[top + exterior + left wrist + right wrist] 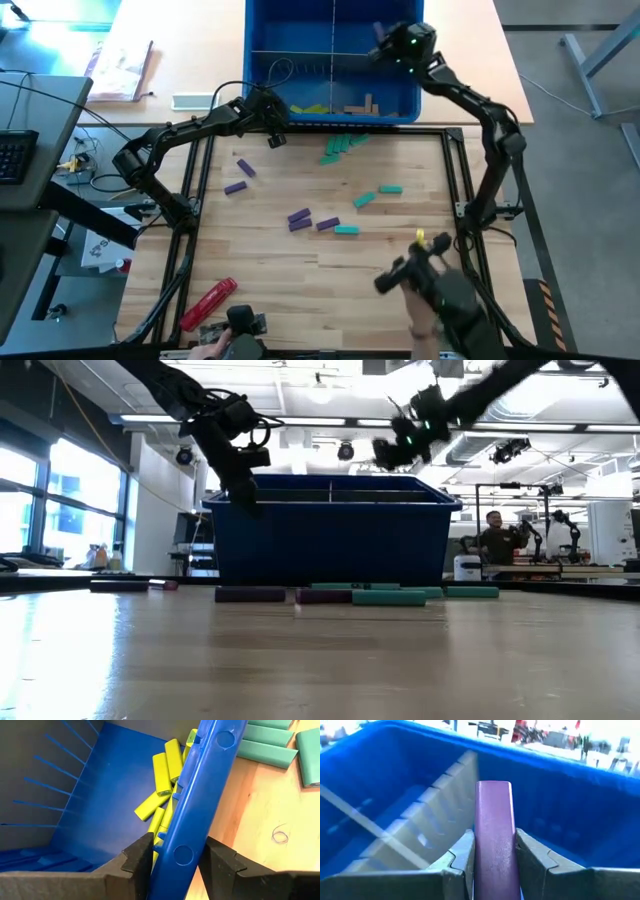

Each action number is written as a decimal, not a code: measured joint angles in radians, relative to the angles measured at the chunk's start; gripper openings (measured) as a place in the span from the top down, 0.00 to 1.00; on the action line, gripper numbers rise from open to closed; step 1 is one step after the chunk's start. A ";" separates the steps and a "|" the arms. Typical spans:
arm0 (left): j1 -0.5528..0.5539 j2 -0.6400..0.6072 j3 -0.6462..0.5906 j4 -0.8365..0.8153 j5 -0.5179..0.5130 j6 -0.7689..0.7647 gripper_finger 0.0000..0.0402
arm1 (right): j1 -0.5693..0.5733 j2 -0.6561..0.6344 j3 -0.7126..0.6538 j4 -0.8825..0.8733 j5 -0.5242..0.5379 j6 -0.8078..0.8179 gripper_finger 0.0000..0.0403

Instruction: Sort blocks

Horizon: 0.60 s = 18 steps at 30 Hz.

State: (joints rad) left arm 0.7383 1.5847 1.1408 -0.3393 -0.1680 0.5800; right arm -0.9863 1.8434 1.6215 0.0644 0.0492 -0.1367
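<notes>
Purple block (493,835) clamped upright in right gripper (493,865), above blue bin (262,60), far-right compartment. Left gripper (172,865) pinches bin's near wall, bracing it. Advice: release low, clear of divider; remaining blocks (348,146) on table just outside bin.

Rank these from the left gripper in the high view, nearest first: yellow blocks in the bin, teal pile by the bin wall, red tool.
1. Yellow blocks, inside the bin, beside the left gripper.
2. Teal pile, on the table further right.
3. Red tool, at the table's near edge.
</notes>
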 joint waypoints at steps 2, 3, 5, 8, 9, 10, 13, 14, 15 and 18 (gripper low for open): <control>0.000 0.000 0.000 0.000 0.000 0.000 0.69 | -0.049 0.046 0.000 0.046 -0.046 0.049 0.78; 0.000 0.000 0.000 0.000 0.000 0.000 0.69 | -0.065 0.069 0.000 0.073 -0.048 0.058 0.78; 0.000 0.000 0.000 -0.001 0.000 0.006 0.69 | -0.084 0.109 0.000 0.121 -0.040 0.067 0.78; 0.000 0.000 0.001 0.000 0.003 0.015 0.69 | -0.104 0.132 0.002 0.148 -0.026 0.066 0.74; -0.001 0.000 0.001 -0.001 0.004 0.015 0.69 | -0.109 0.132 0.003 0.142 -0.031 0.062 0.69; -0.001 0.000 0.001 -0.001 0.000 0.016 0.69 | -0.112 0.131 0.003 0.131 -0.031 0.046 0.64; -0.001 0.000 0.001 0.000 0.001 0.016 0.69 | -0.107 0.118 0.002 0.076 -0.027 -0.022 0.48; -0.001 0.000 0.001 -0.001 0.001 0.016 0.69 | -0.100 0.110 0.001 0.056 -0.027 -0.036 0.43; -0.001 0.001 0.000 -0.002 0.000 0.016 0.69 | -0.091 0.101 0.000 0.038 -0.033 -0.055 0.40; -0.001 0.001 0.000 0.000 0.000 0.016 0.69 | -0.051 0.055 -0.001 -0.029 -0.062 -0.128 0.35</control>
State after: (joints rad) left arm 0.7376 1.5856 1.1412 -0.3393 -0.1677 0.5957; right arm -1.0369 1.8986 1.6203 0.0354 -0.0129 -0.2649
